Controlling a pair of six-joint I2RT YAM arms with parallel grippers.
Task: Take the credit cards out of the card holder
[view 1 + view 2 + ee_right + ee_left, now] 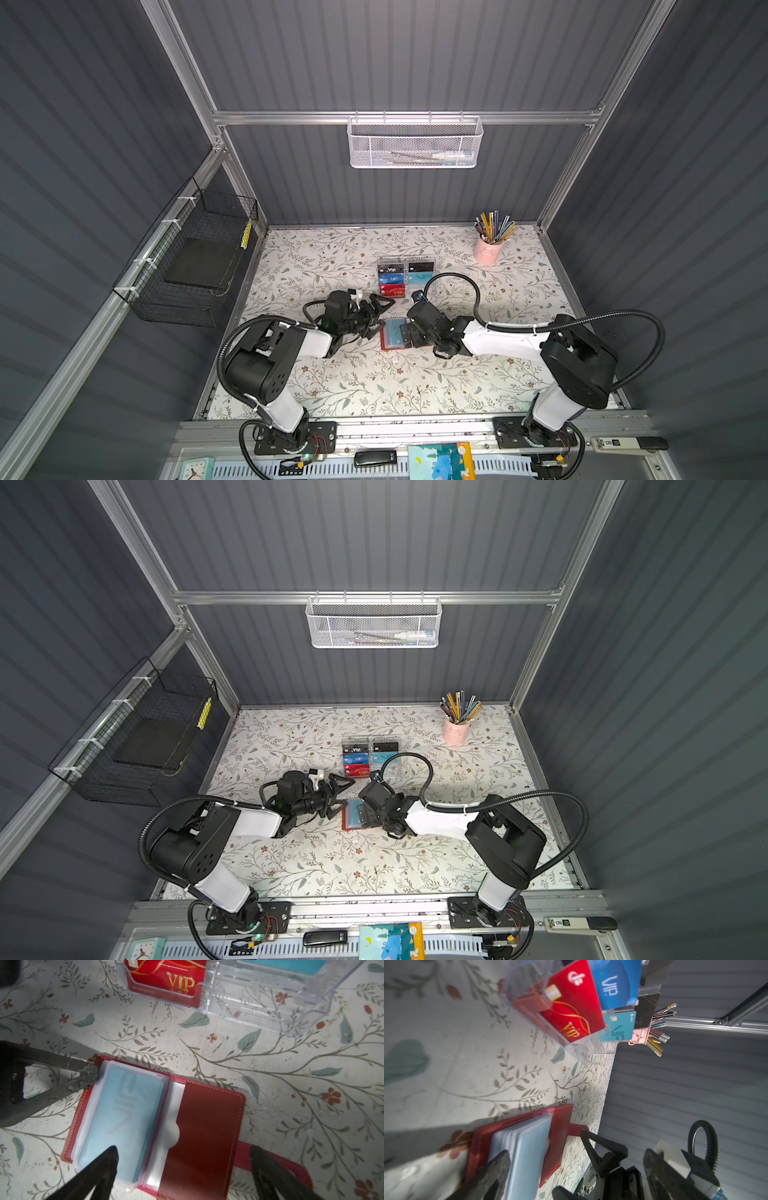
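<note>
in a top view the card holder (pixel 392 334) lies open on the counter (pixel 374 382) between my left claw (pixel 384 318) and right claw (pixel 405 334). left wrist: left claw gapes, empty, a finger (pixel 498 1167) at the holder's corner. right wrist: right claw wide, empty; a credit card (pixel 122 1115) sits sleeved, not yet pulled.

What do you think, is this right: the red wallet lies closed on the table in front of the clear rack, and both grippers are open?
The red wallet lies open, not closed: the right wrist view shows a light-blue credit card in its clear sleeve. It does lie on the table in front of the clear rack, and the left gripper and right gripper are open.
</note>
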